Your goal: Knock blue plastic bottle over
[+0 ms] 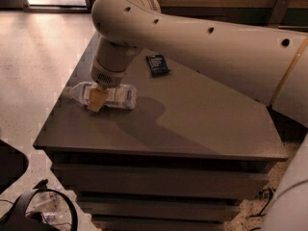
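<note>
Blue plastic bottle (120, 96) lies flat on the table (202, 121), near the left edge. Gripper (97, 100) is right on it; can't tell if it's squeezing. One more push & the bottle may roll off.

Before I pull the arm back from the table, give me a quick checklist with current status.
1. The blue plastic bottle lies on its side: ok.
2. It rests on the table: ok, though its cap end is close to the table's edge.
3. The gripper is clear of the bottle: not ok, it is down at the bottle's middle.
4. Bottle released: cannot tell.
5. The dark blue packet lies apart from both: ok.
</note>
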Robot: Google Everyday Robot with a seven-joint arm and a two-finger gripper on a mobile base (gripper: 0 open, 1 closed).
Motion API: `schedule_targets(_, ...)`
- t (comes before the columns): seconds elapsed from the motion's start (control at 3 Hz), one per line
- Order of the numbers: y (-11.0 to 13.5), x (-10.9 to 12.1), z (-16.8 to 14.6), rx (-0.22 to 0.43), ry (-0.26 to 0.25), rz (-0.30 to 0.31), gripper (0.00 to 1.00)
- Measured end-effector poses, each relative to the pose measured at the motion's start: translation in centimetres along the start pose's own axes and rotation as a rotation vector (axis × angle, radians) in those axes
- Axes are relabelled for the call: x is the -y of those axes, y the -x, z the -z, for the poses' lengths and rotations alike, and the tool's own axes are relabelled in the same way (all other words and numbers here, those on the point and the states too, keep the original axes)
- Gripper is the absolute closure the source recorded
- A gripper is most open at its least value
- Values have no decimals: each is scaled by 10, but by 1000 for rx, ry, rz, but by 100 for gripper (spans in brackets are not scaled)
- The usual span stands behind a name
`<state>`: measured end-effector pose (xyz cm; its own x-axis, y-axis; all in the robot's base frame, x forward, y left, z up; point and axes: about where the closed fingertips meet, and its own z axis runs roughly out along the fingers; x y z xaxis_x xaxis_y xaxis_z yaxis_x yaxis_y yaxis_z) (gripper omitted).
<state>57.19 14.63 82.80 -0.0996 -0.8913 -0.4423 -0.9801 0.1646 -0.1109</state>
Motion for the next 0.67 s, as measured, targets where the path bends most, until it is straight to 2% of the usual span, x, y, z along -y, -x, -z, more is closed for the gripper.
schedule_targets(0.33,0,-1,0,0,0,2,0)
schedule_targets(0.67,0,-1,0,0,0,2,0)
